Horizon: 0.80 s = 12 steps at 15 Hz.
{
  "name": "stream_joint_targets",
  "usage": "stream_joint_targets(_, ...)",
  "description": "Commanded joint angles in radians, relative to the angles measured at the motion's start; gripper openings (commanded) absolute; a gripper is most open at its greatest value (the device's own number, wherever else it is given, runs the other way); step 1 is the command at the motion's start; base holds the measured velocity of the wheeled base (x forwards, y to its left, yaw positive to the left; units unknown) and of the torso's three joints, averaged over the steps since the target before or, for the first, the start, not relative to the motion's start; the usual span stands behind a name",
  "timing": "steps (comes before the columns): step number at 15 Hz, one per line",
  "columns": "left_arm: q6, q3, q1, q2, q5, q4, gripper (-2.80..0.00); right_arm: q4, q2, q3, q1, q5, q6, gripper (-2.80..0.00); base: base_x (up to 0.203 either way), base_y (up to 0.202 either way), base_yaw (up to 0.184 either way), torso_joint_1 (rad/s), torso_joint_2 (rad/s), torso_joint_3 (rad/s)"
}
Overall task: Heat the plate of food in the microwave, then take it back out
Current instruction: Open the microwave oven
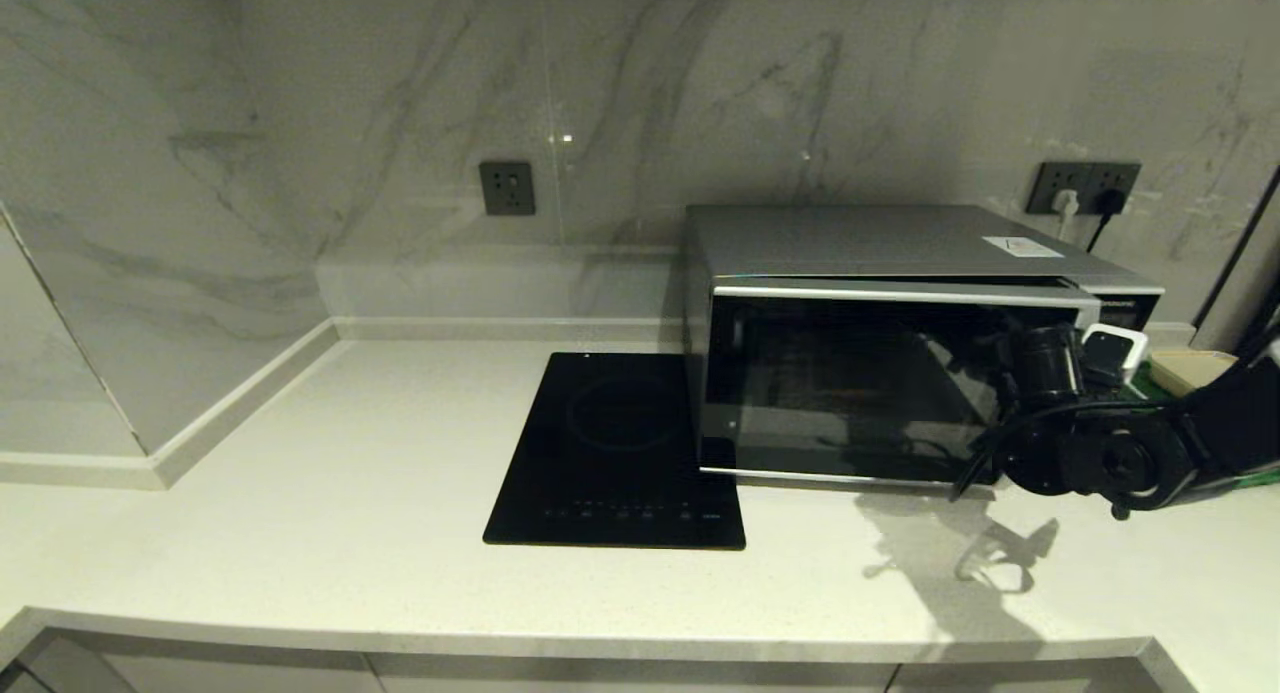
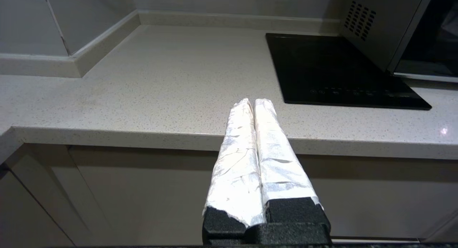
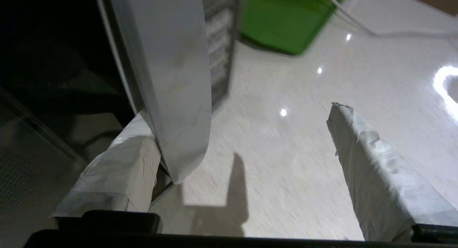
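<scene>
Microwave [image 1: 860, 373]: one, right gripper [image 3: 232, 162] fingers spread wide at its edge; left gripper [image 2: 254, 108] fingers closed.

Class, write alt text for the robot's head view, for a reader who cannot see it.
The right gripper hangs open at the right edge of the microwave door, which stands slightly ajar. The silver microwave sits on a pale countertop beside a flat black hob, below a marble wall.

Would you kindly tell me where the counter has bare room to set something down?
The pale speckled countertop is free left of the flat black glass hob and along its front edge. It is crowded right of the silver microwave, around the right hand and green tray.
</scene>
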Motion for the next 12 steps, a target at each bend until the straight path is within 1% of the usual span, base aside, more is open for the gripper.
stream_joint_targets(1, 0.000, 0.000, 0.001, 0.000, 0.000, -0.001, -2.80, 0.002, -0.069, 0.063, 0.032, 0.017, 0.014, 0.00, 0.000, 0.000, 0.000, 0.000, 0.00, 0.000)
stream_joint_targets(3, -0.001, 0.000, 0.001, 0.000, 0.000, -0.001, -2.80, 0.030, -0.071, 0.059, 0.041, 0.030, 0.010, 0.00, 0.000, 0.000, 0.000, 0.000, 0.00, 0.000)
stream_joint_targets(4, -0.001, 0.000, 0.001, 0.000, 0.000, -0.001, -2.80, 0.042, -0.083, 0.065, 0.059, 0.055, 0.007, 0.00, 0.000, 0.000, 0.000, 0.000, 0.00, 0.000)
stream_joint_targets(5, -0.001, 0.000, 0.001, 0.000, 0.000, -0.001, -2.80, 0.066, -0.100, 0.072, 0.086, 0.097, 0.004, 0.00, 0.000, 0.000, 0.000, 0.000, 0.00, 0.000)
stream_joint_targets(7, -0.001, 0.000, 0.001, 0.000, 0.000, -0.001, -2.80, 0.105, -0.155, 0.081, 0.157, 0.145, 0.002, 0.00, 0.000, 0.000, 0.000, 0.000, 0.00, 0.000)
stream_joint_targets(8, -0.001, 0.000, 0.001, 0.000, 0.000, -0.001, -2.80, 0.123, -0.201, 0.095, 0.203, 0.167, 0.000, -2.08, 0.000, 0.000, 0.000, 0.000, 0.00, 0.000)
stream_joint_targets(9, 0.000, 0.000, 0.001, 0.000, 0.000, -0.001, -2.80, 0.146, -0.259, 0.113, 0.254, 0.193, -0.004, -2.80, 0.000, 0.000, 0.000, 0.000, 0.00, 0.000)
stream_joint_targets(11, 0.000, 0.000, 0.001, 0.000, 0.000, -0.001, -2.80, 0.214, -0.397, 0.134, 0.353, 0.238, -0.008, -2.80, 0.000, 0.000, 0.000, 0.000, 0.00, 0.000)
stream_joint_targets(12, -0.001, 0.000, 0.001, 0.000, 0.000, -0.001, -2.80, 0.273, -0.477, 0.135, 0.392, 0.266, -0.009, -2.80, 0.000, 0.000, 0.000, 0.000, 0.00, 0.000)
